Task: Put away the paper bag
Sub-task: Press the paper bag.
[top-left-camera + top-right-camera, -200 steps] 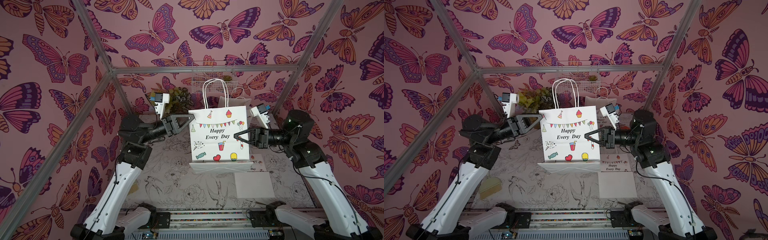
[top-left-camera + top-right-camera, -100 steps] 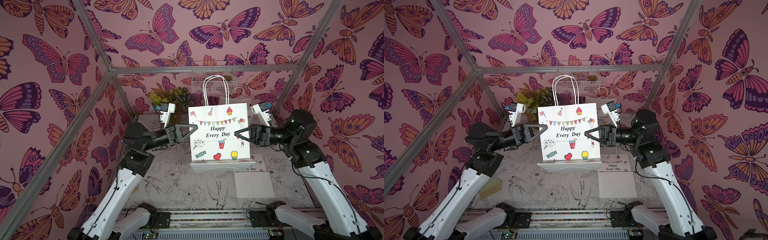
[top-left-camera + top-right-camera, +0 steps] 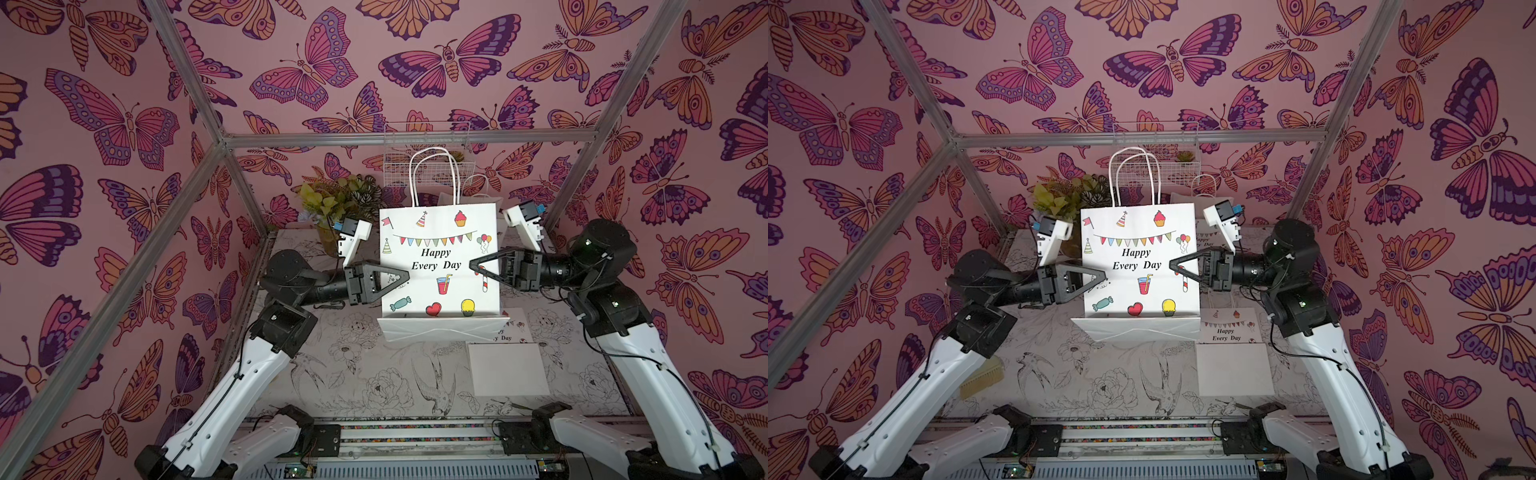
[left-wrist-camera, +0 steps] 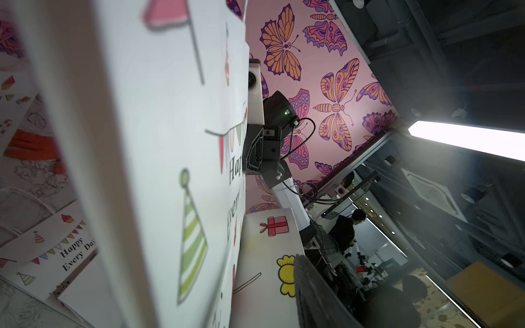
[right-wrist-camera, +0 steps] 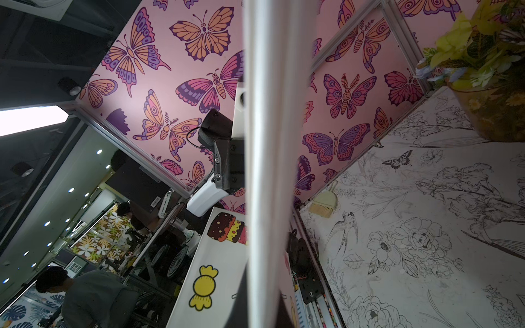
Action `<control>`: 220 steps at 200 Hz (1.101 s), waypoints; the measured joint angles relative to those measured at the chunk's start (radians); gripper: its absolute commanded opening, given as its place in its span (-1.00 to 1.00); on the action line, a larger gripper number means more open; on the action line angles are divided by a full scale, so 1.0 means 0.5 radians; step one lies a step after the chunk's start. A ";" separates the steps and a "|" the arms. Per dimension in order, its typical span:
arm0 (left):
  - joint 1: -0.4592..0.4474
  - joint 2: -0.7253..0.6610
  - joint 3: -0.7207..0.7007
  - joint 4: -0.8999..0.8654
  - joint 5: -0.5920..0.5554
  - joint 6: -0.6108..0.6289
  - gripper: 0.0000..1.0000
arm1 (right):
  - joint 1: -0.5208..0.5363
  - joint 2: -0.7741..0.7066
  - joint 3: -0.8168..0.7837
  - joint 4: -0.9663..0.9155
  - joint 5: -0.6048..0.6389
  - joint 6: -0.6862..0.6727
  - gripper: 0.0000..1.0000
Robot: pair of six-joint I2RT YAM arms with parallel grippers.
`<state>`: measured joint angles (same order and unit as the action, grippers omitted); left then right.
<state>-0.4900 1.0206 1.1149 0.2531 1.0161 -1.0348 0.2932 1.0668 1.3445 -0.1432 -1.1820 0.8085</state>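
The white paper bag (image 3: 436,232) printed "Happy Every Day" stands upright over the middle of the table in both top views, handles up, its bottom fold sticking out toward the front. My right gripper (image 3: 471,264) is shut on the bag's right edge, which runs straight through the right wrist view as the paper bag (image 5: 270,142). My left gripper (image 3: 405,276) is open at the bag's left edge. In the left wrist view one dark finger (image 4: 312,289) stands apart from the bag's printed face (image 4: 159,142). The other finger is hidden.
A flat folded bag (image 3: 507,365) lies on the table under my right arm, more flat bags (image 4: 56,250) behind. A potted plant (image 3: 336,199) stands at the back left, a wire basket (image 3: 426,153) hangs on the back wall, and a hand brush (image 3: 982,376) lies by the left wall.
My left gripper has slid down the bag's left edge from near the top corner to mid-height. The right gripper has kept its hold, and the bag has barely moved.
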 measured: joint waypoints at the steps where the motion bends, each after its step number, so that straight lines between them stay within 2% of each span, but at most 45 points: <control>1: -0.004 0.001 -0.002 -0.003 -0.001 -0.005 -0.29 | -0.001 0.000 0.000 0.001 0.001 0.001 -1.00; 29: -0.033 0.005 -0.016 -0.036 -0.002 0.026 -1.00 | -0.008 0.000 0.001 0.038 0.005 0.026 -1.00; 53: -0.033 0.009 -0.008 -0.053 0.001 0.054 -1.00 | -0.012 0.006 0.011 0.053 -0.010 0.039 -0.84; 98: -0.033 0.029 0.006 -0.105 -0.016 0.082 -1.00 | -0.084 0.172 0.279 0.108 -0.034 0.067 -0.33; 109: -0.034 0.027 0.006 -0.127 -0.030 0.100 -1.00 | -0.089 0.207 0.313 0.170 -0.040 0.097 -0.36; 147: -0.034 -0.010 0.006 -0.222 -0.068 0.165 -1.00 | -0.111 0.269 0.327 0.311 -0.067 0.204 -1.00; 195: -0.040 -0.025 0.021 -0.264 -0.082 0.200 -1.00 | -0.112 0.269 0.327 0.348 -0.095 0.223 -1.00; 213: -0.040 -0.025 0.026 -0.278 -0.082 0.214 -1.00 | -0.124 0.272 0.337 0.341 -0.116 0.222 -0.61; 220: -0.040 -0.027 0.027 -0.297 -0.081 0.220 -1.00 | -0.138 0.276 0.353 0.337 -0.119 0.217 -0.54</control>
<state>-0.5098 1.0069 1.1282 0.1047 0.9756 -0.9249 0.2241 1.2049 1.5211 0.0254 -1.2415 0.9169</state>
